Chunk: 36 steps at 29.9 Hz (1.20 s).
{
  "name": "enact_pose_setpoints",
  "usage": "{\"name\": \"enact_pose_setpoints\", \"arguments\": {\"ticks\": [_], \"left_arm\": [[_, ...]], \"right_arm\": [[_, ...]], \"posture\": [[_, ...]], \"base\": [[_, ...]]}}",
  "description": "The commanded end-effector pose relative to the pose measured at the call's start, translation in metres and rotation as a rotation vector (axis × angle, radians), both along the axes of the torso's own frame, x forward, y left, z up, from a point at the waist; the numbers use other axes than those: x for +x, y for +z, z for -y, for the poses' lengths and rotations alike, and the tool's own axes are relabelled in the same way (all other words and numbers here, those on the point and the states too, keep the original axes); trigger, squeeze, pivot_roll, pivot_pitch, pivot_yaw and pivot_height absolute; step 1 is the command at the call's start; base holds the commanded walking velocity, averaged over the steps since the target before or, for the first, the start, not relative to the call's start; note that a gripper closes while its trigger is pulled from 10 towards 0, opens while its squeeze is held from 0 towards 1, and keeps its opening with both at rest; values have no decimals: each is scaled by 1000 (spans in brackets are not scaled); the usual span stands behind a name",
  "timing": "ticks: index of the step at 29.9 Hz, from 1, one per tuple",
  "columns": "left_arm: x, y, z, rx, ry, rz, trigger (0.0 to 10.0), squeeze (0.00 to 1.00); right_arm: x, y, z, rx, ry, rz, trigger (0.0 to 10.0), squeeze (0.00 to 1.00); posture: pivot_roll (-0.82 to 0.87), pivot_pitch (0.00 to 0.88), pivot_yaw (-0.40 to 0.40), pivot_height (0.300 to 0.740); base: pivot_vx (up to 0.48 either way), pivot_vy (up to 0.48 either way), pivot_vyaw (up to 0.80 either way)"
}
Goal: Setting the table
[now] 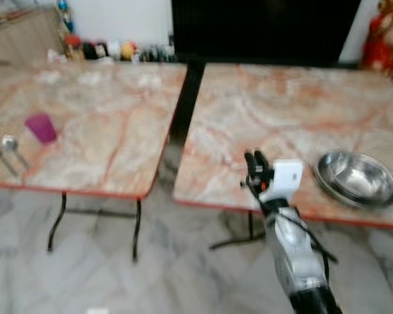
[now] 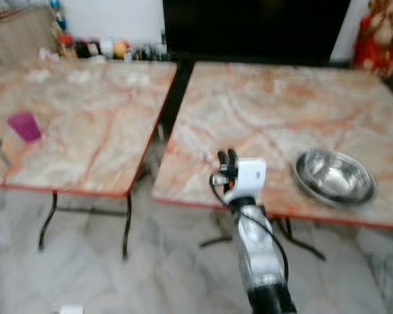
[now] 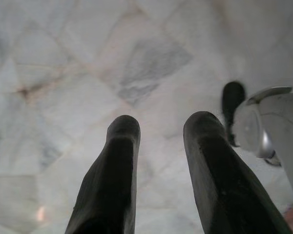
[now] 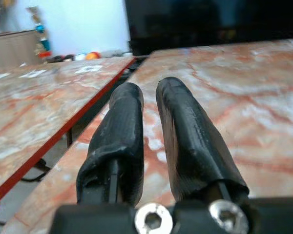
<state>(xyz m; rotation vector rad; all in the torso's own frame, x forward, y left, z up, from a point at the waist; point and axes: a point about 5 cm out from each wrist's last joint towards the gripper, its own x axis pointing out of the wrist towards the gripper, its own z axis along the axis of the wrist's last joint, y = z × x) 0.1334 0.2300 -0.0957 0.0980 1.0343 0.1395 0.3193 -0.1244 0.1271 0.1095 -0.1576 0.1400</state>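
Two marble-patterned tables with red edges stand side by side. On the left table (image 1: 105, 98) are a purple cup (image 1: 41, 127) and a metal spoon (image 1: 10, 145) near its front left edge. The right table (image 1: 281, 111) carries a steel bowl (image 1: 357, 178) at its front right. My right gripper (image 1: 256, 157) is raised over the right table's front edge, left of the bowl, shut on nothing; its fingers (image 4: 127, 122) lie close together. My left gripper (image 3: 161, 122) hangs over the marble floor, open and empty.
A dark gap (image 1: 183, 104) separates the tables. Behind them are a large black screen (image 1: 262, 29), a row of bottles and small items (image 1: 111, 49) along the wall, and a red figure (image 1: 386, 36) at the far right. Grey marble floor (image 1: 118, 275) lies in front.
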Motion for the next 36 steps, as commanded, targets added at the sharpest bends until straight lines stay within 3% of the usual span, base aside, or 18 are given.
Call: {"name": "enact_pose_setpoints", "arguments": {"ticks": [1, 19, 36], "left_arm": [[-3, -1, 1, -4, -1, -16, 10000, 0], [-6, -3, 2, -1, -5, -25, 10000, 0], [-6, -3, 4, -13, 28, -15, 10000, 0]], "right_arm": [[0, -1, 4, 10, -21, -17, 10000, 0], [2, -3, -14, 43, 4, -47, 10000, 0], [7, 1, -9, 32, -17, -45, 10000, 0]], "posture": [[-81, 0, 25, 740], [-61, 0, 13, 740], [-56, 0, 1, 740]], "base": [[0, 480, 0], [0, 480, 0], [0, 480, 0]]}}
